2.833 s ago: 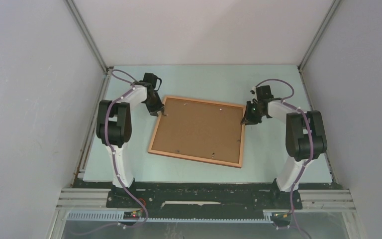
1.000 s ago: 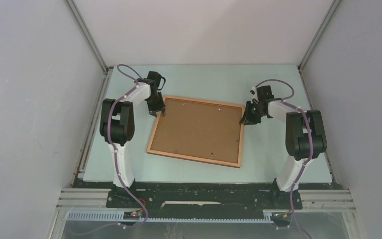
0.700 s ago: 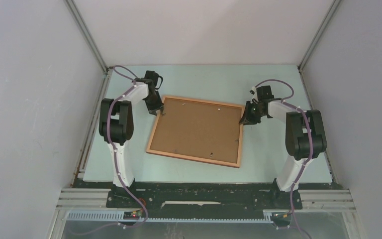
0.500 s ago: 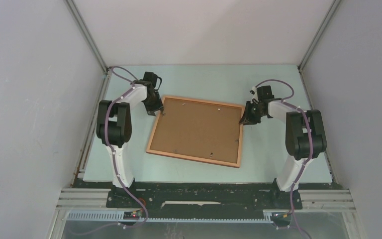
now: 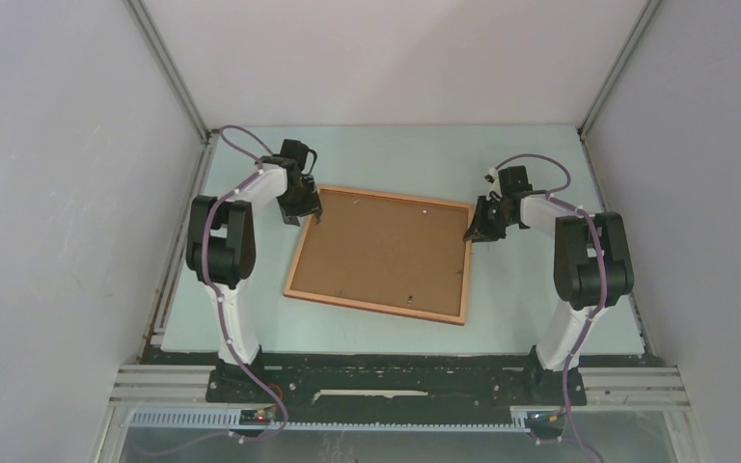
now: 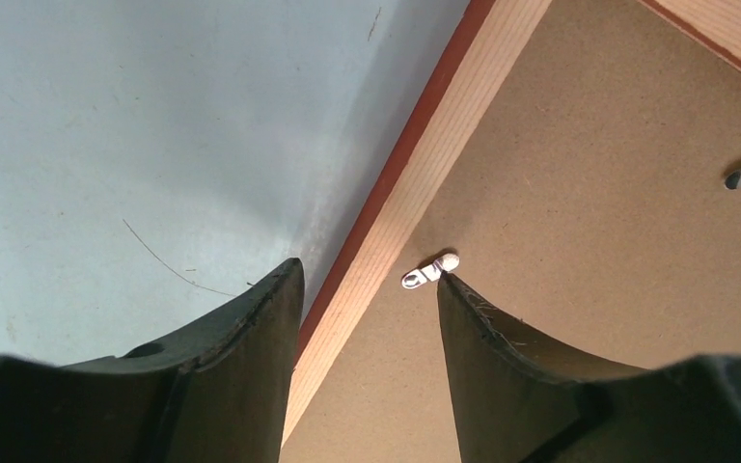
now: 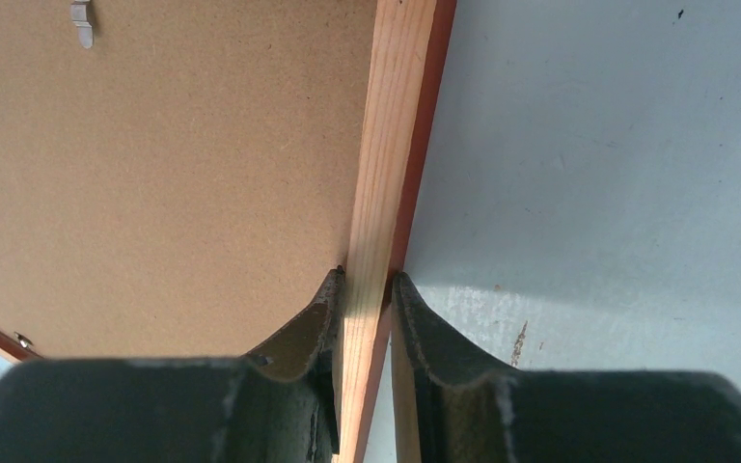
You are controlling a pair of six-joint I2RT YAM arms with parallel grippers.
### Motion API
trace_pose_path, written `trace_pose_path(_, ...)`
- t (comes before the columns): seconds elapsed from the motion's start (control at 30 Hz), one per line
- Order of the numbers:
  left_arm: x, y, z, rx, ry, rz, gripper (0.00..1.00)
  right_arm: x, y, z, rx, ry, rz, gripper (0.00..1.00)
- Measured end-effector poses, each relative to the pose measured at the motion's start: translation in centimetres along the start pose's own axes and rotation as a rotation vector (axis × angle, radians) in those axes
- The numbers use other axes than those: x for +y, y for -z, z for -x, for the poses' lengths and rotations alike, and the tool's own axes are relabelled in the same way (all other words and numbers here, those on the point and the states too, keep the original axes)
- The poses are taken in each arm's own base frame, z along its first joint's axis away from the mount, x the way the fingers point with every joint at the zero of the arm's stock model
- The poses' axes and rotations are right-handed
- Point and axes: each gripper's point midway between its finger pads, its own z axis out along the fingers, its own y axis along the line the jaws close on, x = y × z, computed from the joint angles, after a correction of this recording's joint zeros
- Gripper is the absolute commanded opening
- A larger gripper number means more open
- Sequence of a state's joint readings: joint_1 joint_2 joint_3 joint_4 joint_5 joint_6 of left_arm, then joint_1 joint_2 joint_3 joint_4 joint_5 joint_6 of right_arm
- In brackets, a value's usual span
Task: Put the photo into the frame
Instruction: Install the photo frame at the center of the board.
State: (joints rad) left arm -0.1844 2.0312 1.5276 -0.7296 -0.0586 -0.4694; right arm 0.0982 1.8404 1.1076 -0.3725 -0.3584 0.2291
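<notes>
Left wrist view first: what has the black left gripper [image 6: 367, 275] got? — DESK

Nothing. Its fingers stand apart, astride the thin orange-brown wooden rim of the large rectangular picture frame [image 6: 425, 183] at the frame's far-left corner. One finger is over the pale green table [image 6: 154, 125]. The other has its tip against a small silver turn clip [image 6: 430, 271] on the flat brown backing board [image 6: 617, 193]. — PHOTOGRAPHER

And the other arm? — DESK

The black right gripper [image 7: 367, 277] stays pinched tight on the frame's right rim, near its far-right corner. — PHOTOGRAPHER

What changed in the last seconds? — DESK

Little. Seen from the top external camera, the left gripper has shuffled about that far-left corner, and the frame's near-left corner has slid a touch leftward. The frame lies face down, with the board seated in it. — PHOTOGRAPHER

Where's the photo? — DESK

In none of the views. Whether it sits under the board cannot be told. — PHOTOGRAPHER

So where does the job stand? — DESK

At the clips, I'd judge, with one hand steadying the frame and the other working a fastener. I can't say whether that is opening the back or locking it. — PHOTOGRAPHER
</notes>
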Motion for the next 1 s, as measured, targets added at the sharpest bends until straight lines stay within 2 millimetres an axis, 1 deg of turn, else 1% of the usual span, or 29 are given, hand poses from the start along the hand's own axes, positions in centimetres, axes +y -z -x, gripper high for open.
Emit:
trace_pose_path(0.17,0.07,-0.76,-0.62,0.028,-0.003,0.009,0.60,0.01,0.00,0.00,0.000,0.000,0.001,0.13)
trace_pose_path(0.3,0.01,-0.73,-0.56,0.030,-0.007,0.012,0.64,0.02,0.00,0.00,0.000,0.000,0.001,0.13)
trace_pose_path(0.67,0.01,-0.92,-0.63,0.040,-0.010,0.018,0.70,0.03,-0.01,0.01,0.000,0.000,0.002,0.12)
trace_pose_path(0.73,0.03,-0.92,-0.63,0.040,-0.012,0.019,0.69,0.02,-0.01,-0.01,0.000,0.000,0.001,0.12)
trace_pose_path(0.87,-0.04,-0.93,-0.53,0.049,-0.015,0.028,0.61,0.03,-0.01,0.00,0.000,0.000,0.002,0.12)
trace_pose_path(1.0,-0.27,-0.93,-0.30,0.056,-0.016,0.038,0.55,0.04,-0.01,0.00,0.000,0.000,0.002,0.11)
